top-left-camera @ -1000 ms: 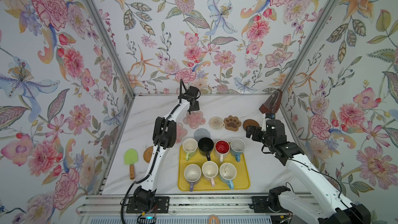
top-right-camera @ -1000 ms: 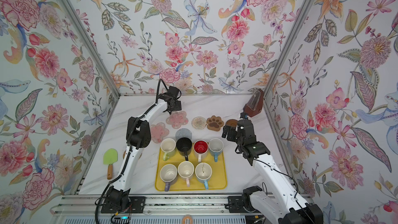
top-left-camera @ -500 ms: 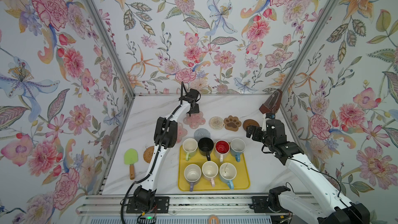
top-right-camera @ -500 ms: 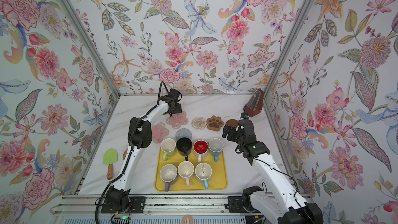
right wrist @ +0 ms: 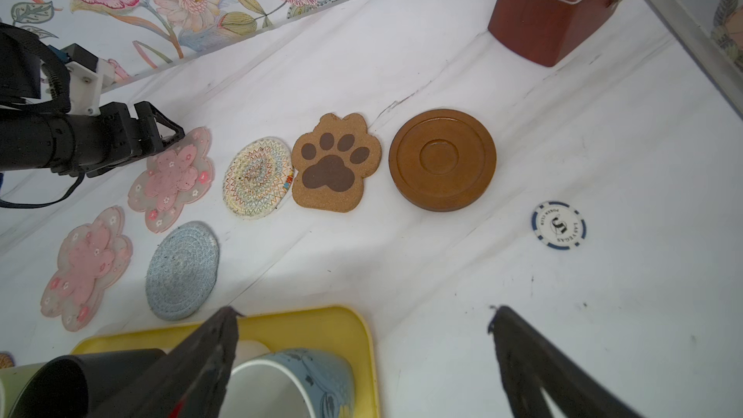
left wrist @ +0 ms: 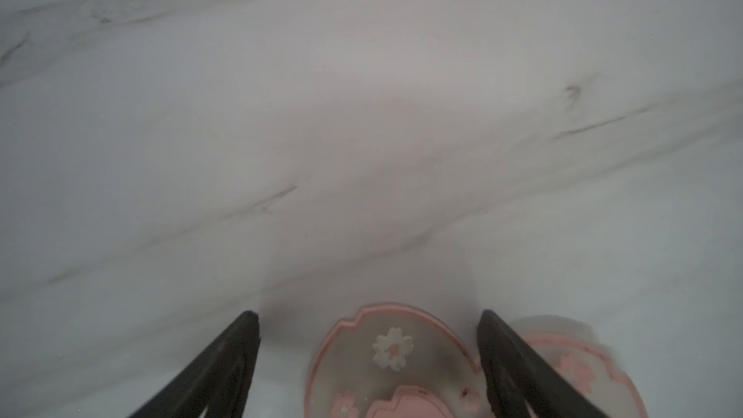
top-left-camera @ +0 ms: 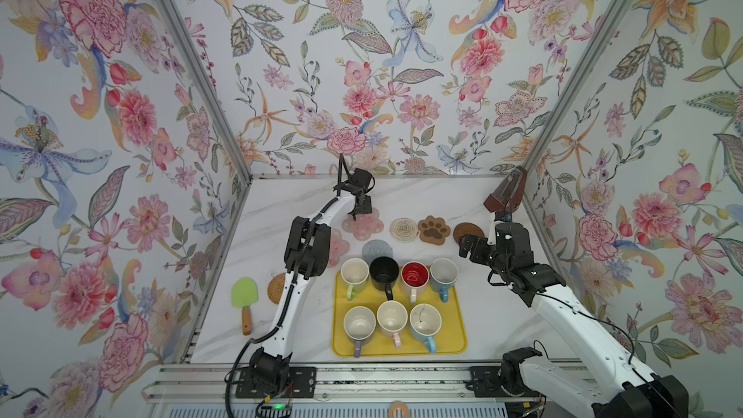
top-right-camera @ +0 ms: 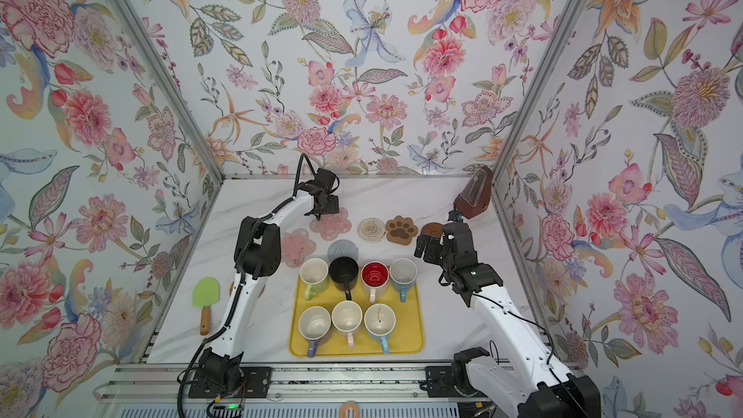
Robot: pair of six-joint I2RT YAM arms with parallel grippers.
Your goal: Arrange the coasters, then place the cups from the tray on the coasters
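Observation:
Several coasters lie behind the yellow tray point(top-left-camera: 456, 339): a pink flower point(top-left-camera: 366, 226), a second pink flower point(top-left-camera: 337, 249) partly behind the left arm, grey round point(top-left-camera: 377, 250), beige woven point(top-left-camera: 404, 229), brown paw point(top-left-camera: 433, 229), dark wooden point(top-left-camera: 468, 232). The tan rattan one point(top-left-camera: 276, 288) peeks out left of the arm. Several cups point(top-left-camera: 354, 273) stand on the tray. My left gripper point(top-left-camera: 357, 214) is open low over the far flower coaster point(left wrist: 392, 355), whose edge lies between its fingers. My right gripper point(top-left-camera: 466, 245) hangs open beside the tray's far right corner point(right wrist: 362, 327).
A brown metronome point(top-left-camera: 504, 197) stands at the back right by the wall. A green spatula point(top-left-camera: 244, 295) lies at the left. A poker chip point(right wrist: 558, 225) rests on the marble near the wooden coaster. Floral walls close in three sides.
My left gripper has shifted slightly right and lower, onto the far flower coaster's edge. The right arm has not moved.

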